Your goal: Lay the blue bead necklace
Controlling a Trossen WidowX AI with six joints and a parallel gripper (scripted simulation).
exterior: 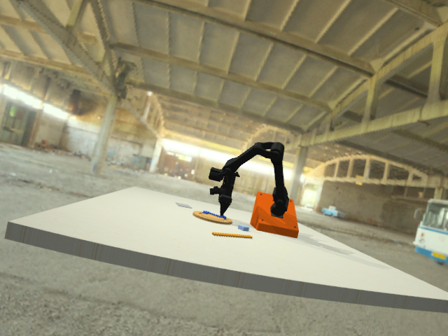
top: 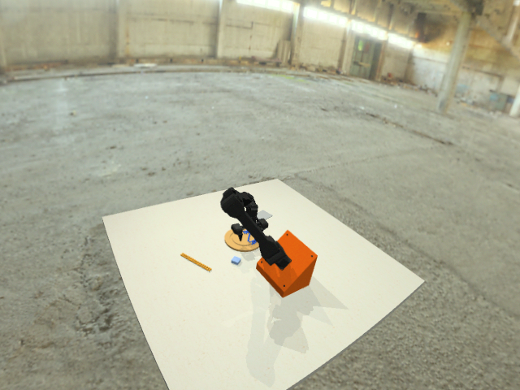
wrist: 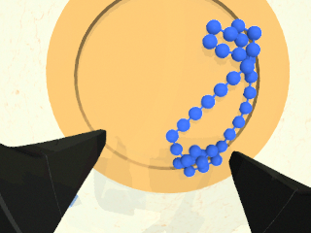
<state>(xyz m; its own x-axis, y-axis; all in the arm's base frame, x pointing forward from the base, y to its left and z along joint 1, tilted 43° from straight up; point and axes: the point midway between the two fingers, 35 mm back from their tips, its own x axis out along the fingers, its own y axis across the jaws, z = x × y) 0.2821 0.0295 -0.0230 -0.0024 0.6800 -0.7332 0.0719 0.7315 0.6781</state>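
Observation:
The round wooden bead board (top: 230, 243) (exterior: 197, 216) (wrist: 131, 73) lies flat, with a thin circular groove (wrist: 76, 83). The blue bead necklace (top: 253, 241) (exterior: 214, 215) (wrist: 208, 101) lies bunched on the board's right half in the wrist view. Its outer strand follows the groove on the right, while an inner strand cuts across inside it. Beads are clumped at the upper right and at the bottom. My gripper (exterior: 222, 215) (wrist: 170, 148) is open and empty, low over the board's near edge, its fingertips on either side of the bottom clump.
A light blue block (top: 236, 260) (exterior: 243, 227) lies beside the board, partly hidden behind a finger in the wrist view. A straight orange bead strand (top: 195, 262) (exterior: 232, 235) lies farther out. A thin grey plate (top: 265, 215) (exterior: 183, 204) lies beyond the board. The arm stands on an orange base (top: 300, 252) (exterior: 267, 227).

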